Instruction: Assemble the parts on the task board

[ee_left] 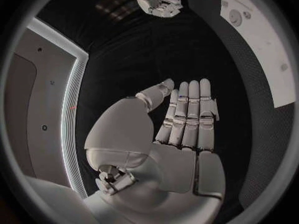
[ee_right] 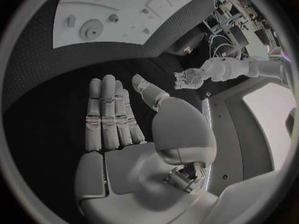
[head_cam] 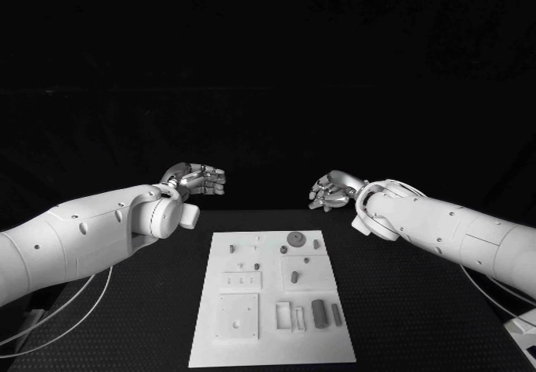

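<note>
Both hands released: left robot hand (head_cam: 197, 180) at 10 o'clock and right robot hand (head_cam: 333, 191) at 2 o'clock hover beyond the task board (head_cam: 272, 353), fingers extended, grasping nothing. Board lies mid-table (head_cam: 156, 267) at 6 o'clock, parts (head_cam: 296, 238) resting on it untouched (likely a ready pose, assembly not begun).

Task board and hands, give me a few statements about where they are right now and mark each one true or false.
1. Both hands are raised beyond the far end of the task board. True.
2. The left hand holds a part. False: its fingers lie straight and empty in the left wrist view.
3. The right hand presses on the task board. False: it is off the board, touching nothing.
4. A round disc part lies near the board's far end. True.
5. The board lies lengthwise between the two arms. True.
</note>
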